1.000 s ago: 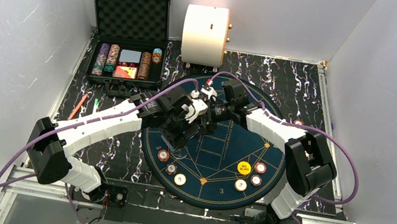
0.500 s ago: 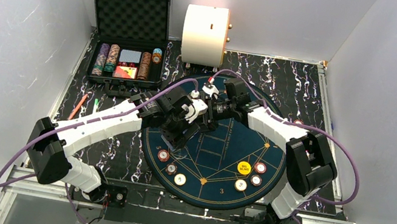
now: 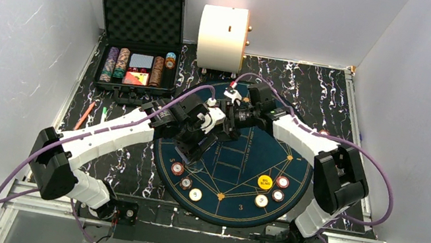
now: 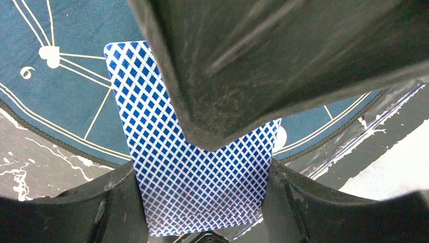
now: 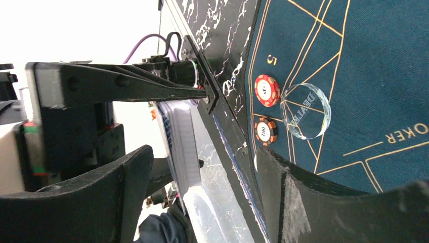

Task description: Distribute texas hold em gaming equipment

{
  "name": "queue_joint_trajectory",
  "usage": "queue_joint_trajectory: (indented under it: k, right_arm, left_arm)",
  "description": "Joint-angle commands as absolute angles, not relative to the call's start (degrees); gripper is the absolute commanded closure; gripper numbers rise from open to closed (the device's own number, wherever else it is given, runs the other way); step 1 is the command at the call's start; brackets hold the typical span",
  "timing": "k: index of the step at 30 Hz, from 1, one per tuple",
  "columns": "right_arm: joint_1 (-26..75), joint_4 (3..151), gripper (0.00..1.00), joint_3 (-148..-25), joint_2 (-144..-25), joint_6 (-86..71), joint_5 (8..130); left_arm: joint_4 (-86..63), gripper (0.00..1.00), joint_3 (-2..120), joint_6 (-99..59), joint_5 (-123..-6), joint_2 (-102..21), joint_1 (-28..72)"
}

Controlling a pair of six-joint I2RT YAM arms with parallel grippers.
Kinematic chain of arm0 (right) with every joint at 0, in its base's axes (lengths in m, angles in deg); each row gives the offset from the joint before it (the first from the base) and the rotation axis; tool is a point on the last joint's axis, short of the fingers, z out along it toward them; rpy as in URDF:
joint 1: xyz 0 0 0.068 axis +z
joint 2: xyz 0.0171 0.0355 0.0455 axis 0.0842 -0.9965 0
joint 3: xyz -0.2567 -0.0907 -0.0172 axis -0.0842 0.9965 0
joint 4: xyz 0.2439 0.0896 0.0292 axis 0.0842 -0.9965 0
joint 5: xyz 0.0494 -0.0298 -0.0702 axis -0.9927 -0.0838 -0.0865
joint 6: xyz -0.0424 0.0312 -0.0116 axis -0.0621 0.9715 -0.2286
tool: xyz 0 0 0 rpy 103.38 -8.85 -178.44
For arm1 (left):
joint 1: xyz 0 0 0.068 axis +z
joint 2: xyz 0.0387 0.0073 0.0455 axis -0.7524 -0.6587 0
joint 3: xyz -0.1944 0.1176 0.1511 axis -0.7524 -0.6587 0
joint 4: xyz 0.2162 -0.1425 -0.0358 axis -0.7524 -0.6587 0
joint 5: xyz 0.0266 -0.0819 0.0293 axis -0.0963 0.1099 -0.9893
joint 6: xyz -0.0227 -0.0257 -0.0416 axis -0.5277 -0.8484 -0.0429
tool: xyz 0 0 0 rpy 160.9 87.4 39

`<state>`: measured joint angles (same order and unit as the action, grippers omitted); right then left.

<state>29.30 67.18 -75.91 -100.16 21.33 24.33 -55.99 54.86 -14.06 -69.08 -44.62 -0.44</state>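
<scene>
My left gripper [image 4: 202,205] is shut on a deck of blue-backed playing cards [image 4: 197,177], held above the left rim of the round blue poker mat [image 3: 238,166]. In the top view the left gripper [image 3: 196,133] and right gripper [image 3: 225,118] meet over the mat's far left. My right gripper [image 5: 207,177] is open, its fingers standing either side of the deck's edge [image 5: 179,142] without pressing it. Red-and-white chips [image 5: 266,90] and a clear dealer button [image 5: 305,111] lie on the mat. Further chips [image 3: 177,168] and a yellow button [image 3: 264,182] lie along its near edge.
The open black case [image 3: 140,41] stands at the back left with stacks of chips in it. A big cream cylinder [image 3: 221,37] stands behind the mat. A red pen [image 3: 85,115] lies at the left on the black marbled table [image 3: 325,94].
My right gripper has drawn back slightly toward the far right. The left arm and the deck have stayed still.
</scene>
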Motion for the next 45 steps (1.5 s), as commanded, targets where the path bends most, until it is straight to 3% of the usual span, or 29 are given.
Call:
queue_joint_trajectory:
  k: [1, 5, 13, 45]
  right_arm:
    - [27.43, 66.7, 0.16, -77.47, -95.25, 20.06, 22.68]
    - [23.25, 63.93, 0.16, -75.11, -92.35, 17.97, 21.91]
    - [22.32, 68.65, 0.41, -71.97, -92.13, 21.22, 18.1]
    - [24.15, 81.8, 0.6, -67.47, -92.59, 31.33, 13.51]
  left_arm:
    - [-56.23, 1.0, 54.73, -14.61, -68.68, -42.88, -0.19]
    - [-56.66, 1.0, 54.9, -14.67, -68.78, -42.64, -0.25]
    - [-56.67, 1.0, 55.03, -14.69, -68.35, -43.0, -0.23]
    - [-57.02, 1.0, 55.64, -14.77, -67.33, -45.56, -0.13]
